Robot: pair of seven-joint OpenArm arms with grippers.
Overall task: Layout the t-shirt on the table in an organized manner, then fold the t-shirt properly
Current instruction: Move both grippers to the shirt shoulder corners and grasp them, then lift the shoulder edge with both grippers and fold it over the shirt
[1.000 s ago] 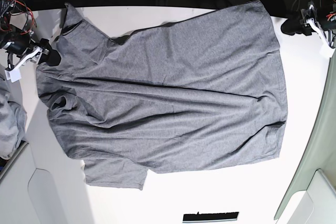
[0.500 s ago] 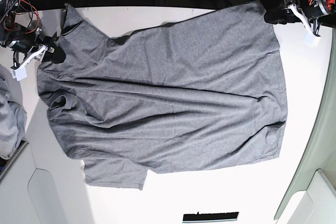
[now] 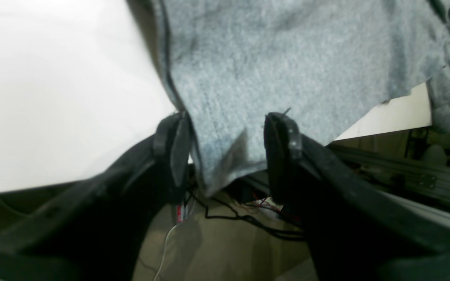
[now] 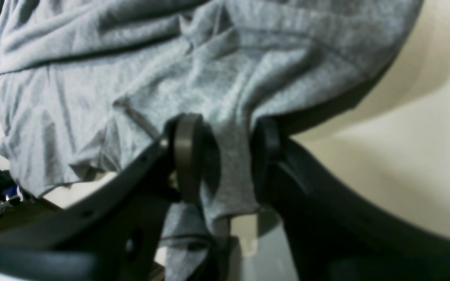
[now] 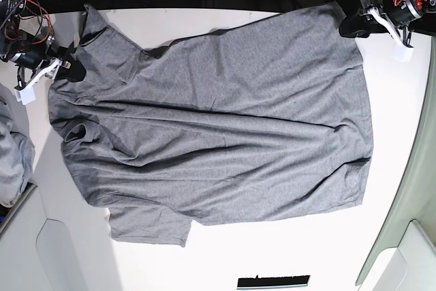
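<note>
Left wrist view: left pincer [image 3: 225, 144] spread wide, straddling a hem corner of the t-shirt [image 3: 287, 58], not clamped.

Right wrist view: right pincer [image 4: 225, 156] half-closed around a bunched fold of shirt near the sleeve; grip probable.

Base view: t-shirt spread across the white surface [image 5: 272, 257], wrinkled. Layout step, probably; next, clamping the hem corner, then tugging both ends apart.

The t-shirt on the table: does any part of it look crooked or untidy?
Yes. The t-shirt lies skewed on the table, not square to its edges. Long creases run across the body, the collar at the base view's left is bunched, and the far hem corner hangs over the table edge between the open left gripper's jaws.
</note>
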